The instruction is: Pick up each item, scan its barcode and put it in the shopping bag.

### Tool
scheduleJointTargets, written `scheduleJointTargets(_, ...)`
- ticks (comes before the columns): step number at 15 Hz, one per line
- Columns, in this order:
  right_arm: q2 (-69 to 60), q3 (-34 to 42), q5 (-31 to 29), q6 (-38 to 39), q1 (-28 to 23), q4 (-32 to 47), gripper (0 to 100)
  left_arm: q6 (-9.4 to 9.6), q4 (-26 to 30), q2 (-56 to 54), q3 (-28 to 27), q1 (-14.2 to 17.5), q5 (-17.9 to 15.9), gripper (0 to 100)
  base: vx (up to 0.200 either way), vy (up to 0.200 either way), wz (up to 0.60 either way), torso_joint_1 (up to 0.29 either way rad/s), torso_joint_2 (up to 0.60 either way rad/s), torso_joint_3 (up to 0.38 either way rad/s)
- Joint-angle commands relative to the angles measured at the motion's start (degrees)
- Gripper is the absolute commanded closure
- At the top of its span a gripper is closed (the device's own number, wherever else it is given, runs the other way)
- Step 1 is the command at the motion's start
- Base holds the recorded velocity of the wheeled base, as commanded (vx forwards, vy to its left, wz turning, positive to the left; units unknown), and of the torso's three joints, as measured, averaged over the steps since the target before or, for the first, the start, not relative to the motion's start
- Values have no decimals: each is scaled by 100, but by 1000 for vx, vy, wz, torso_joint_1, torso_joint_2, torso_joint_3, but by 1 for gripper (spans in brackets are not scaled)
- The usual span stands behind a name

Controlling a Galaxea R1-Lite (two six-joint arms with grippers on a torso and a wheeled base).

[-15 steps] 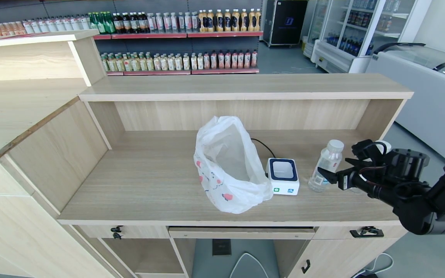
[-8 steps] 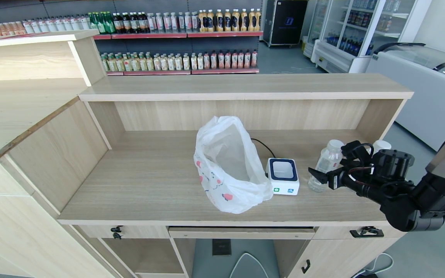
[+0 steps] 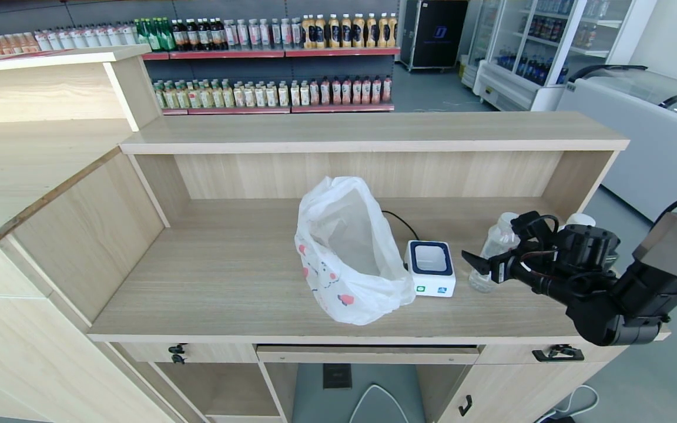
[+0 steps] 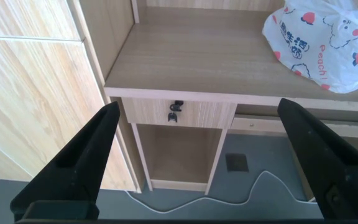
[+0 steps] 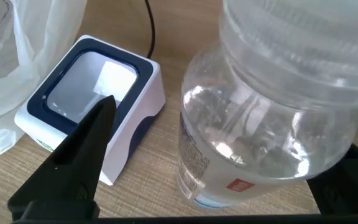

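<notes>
Wooden desk [image 3: 227, 276] carries a clear water bottle [image 3: 482, 277], upright just right of the scanner [image 3: 431, 267]; the right end effector [image 3: 491, 241] is spread, fingers either side of the bottle, not yet pinching it

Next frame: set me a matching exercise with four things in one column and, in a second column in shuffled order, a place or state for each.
Things
1. bag
2. scanner
3. bottle
4. left gripper

Places or states
A. between the open fingers of the right gripper
B. open, out in front of the counter
C. white box with a dark blue rim, just right of the bag
D. upright on the counter, mouth open

Pairs: 1-D, 2-C, 3-A, 4-B
</notes>
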Motion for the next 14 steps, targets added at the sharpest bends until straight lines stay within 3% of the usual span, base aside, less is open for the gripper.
scheduleJointTargets(1,73,-26,1,-3,53,-10,0,-2,0,2,0,1,2,0,0,0,0,0,0,0)
scheduleJointTargets(8,231,-220,-8,5,149,-37,0,-2,0,2,0,1,2,0,0,0,0,0,0,0)
scheduleJointTargets(9,231,-229,-8,5,141,-37,100,-2,0,2,0,1,2,0,0,0,0,0,0,0)
scheduleJointTargets(14,204,-246,-16,14,53,-89,100,-2,0,2,0,1,2,0,0,0,0,0,0,0)
